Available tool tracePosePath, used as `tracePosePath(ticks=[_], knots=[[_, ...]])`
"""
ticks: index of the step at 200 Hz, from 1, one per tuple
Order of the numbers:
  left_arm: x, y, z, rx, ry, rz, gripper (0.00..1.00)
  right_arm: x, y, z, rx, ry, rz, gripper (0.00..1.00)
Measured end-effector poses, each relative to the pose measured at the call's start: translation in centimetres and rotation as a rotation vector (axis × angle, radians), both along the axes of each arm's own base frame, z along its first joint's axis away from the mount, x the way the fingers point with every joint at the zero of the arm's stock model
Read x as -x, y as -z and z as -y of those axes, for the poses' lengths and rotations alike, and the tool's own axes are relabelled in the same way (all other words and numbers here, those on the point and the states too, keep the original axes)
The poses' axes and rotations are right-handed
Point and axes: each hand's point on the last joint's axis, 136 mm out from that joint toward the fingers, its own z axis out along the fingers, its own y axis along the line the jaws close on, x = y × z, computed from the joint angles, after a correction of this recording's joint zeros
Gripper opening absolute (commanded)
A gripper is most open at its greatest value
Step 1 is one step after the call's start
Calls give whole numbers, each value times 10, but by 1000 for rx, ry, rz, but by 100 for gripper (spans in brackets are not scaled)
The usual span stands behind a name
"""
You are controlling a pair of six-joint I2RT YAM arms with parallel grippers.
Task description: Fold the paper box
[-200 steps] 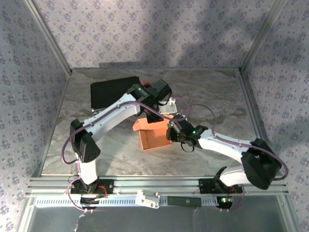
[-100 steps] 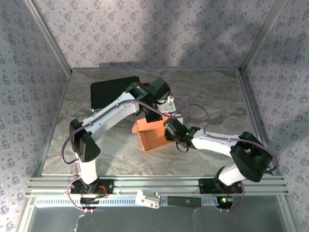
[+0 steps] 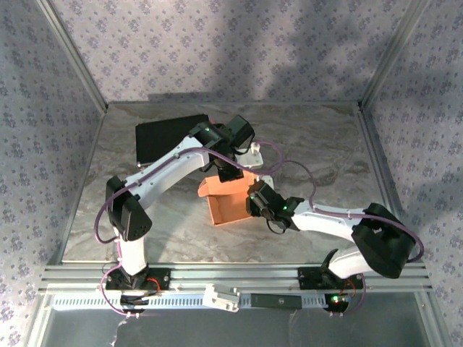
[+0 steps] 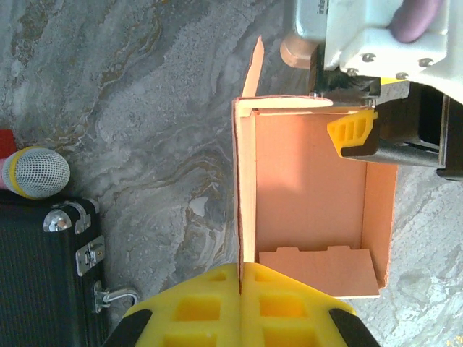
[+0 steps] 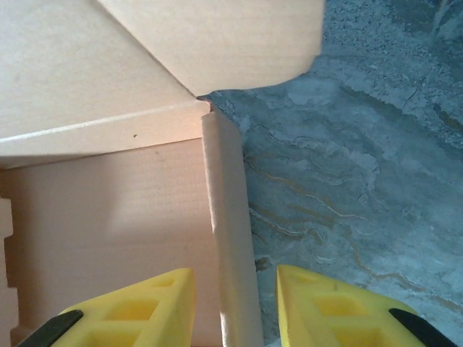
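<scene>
The salmon-orange paper box [image 3: 230, 205] stands open-topped in the middle of the table, its walls up and one flap sticking out at its far left corner. My left gripper [image 3: 230, 173] reaches down from the far side and is shut on the box's thin wall; in the left wrist view the wall edge [image 4: 246, 202] runs straight into the pinched left gripper [image 4: 240, 273]. My right gripper [image 3: 255, 198] is open astride the right wall [image 5: 230, 246], the right gripper [image 5: 235, 282] having one finger inside the box [image 5: 108, 217] and one outside. A tabbed flap [image 4: 318, 269] lies on the box floor.
A black flat case [image 3: 170, 137] lies at the back left, just beyond the left arm; its latch side [image 4: 43, 282] sits close to the left gripper. A grey mesh-headed object [image 4: 37, 172] rests beside it. Metal frame posts border the marble table [image 3: 318, 144].
The right arm's elbow has swung out and slightly toward the front, and its wrist has pressed a little closer to the box's right wall. The left gripper and the box have stayed put.
</scene>
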Motion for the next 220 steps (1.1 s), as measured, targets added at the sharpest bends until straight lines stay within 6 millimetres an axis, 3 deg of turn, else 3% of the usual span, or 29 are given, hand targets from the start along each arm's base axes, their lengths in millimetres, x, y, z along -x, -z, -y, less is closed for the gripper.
tracePosePath(ticks=[30,57,100,119,136,151,164,175,193,202,220], knots=[[0,-1,1,6,2,-1,0,9,-2,4,-15,-17,18,42],[0,-1,2,10,7,-5,0,6,-9,4,-30,-17,37,39],[-2,-3,6,17,13,0,0,3,16,10,29,-8,-9,35],[-2,0,7,15,13,-7,0,1,23,12,50,-5,-23,27],[-1,0,8,19,16,-13,3,-3,21,10,48,3,-21,13],[-2,-1,10,31,8,-9,12,-8,15,7,49,5,-10,2],[-9,-5,13,55,-28,23,26,-10,12,7,58,10,-3,0],[-20,-15,13,94,-106,81,40,-13,9,7,63,23,4,0],[-31,-41,3,198,-271,176,42,-14,7,11,75,41,7,0],[-31,-59,-7,274,-357,217,48,-13,5,14,82,49,7,0],[-15,-104,-35,501,-511,267,46,-12,-1,18,85,60,14,0]])
